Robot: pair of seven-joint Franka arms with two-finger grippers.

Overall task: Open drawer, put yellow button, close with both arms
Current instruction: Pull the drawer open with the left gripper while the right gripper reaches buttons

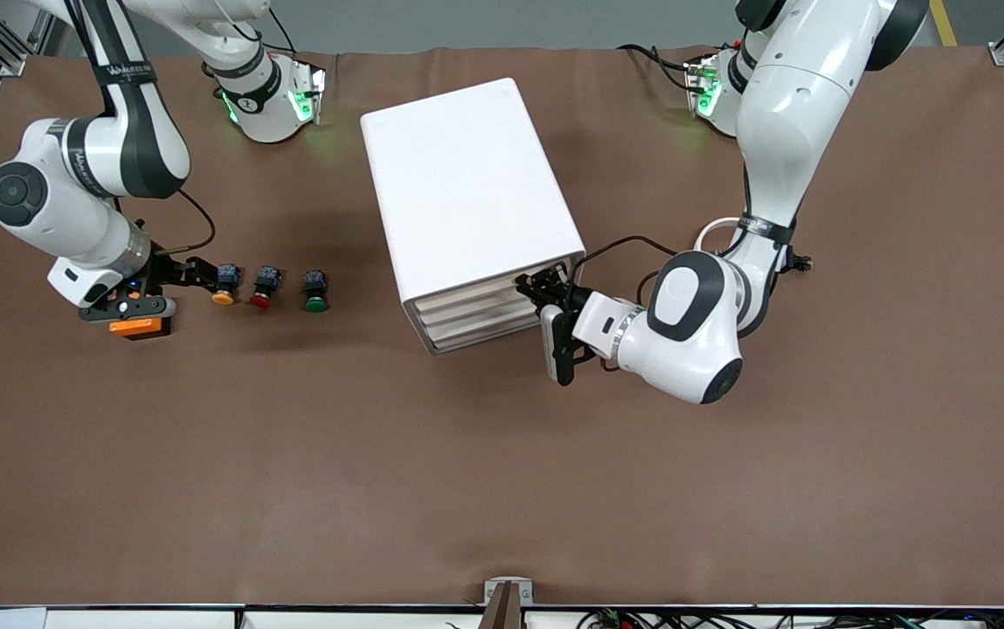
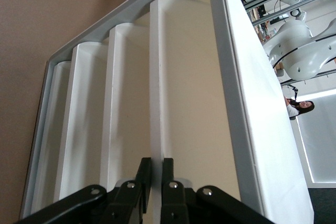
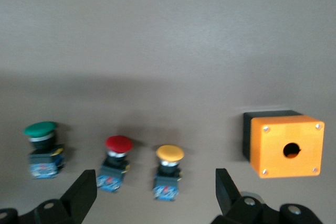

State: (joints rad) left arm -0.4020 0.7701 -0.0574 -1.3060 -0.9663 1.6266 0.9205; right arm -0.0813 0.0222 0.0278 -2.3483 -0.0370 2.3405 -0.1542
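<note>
The white cabinet (image 1: pixel 467 192) stands mid-table with its four drawers facing the front camera. My left gripper (image 1: pixel 543 288) is at the cabinet's front corner toward the left arm's end. In the left wrist view the left gripper (image 2: pixel 156 174) is shut on the thin front lip of the uppermost drawer (image 2: pixel 157 77). The yellow button (image 1: pixel 223 286) lies toward the right arm's end. My right gripper (image 1: pixel 197 273) is raised beside it and open. In the right wrist view the yellow button (image 3: pixel 169 174) sits between the right gripper's (image 3: pixel 155 190) spread fingertips, untouched.
A red button (image 1: pixel 263 286) and a green button (image 1: pixel 315 292) lie in a row between the yellow one and the cabinet; they also show in the right wrist view, red (image 3: pixel 116 163) and green (image 3: pixel 42 148). An orange box (image 3: pixel 283 145) with a round hole sits by the right gripper.
</note>
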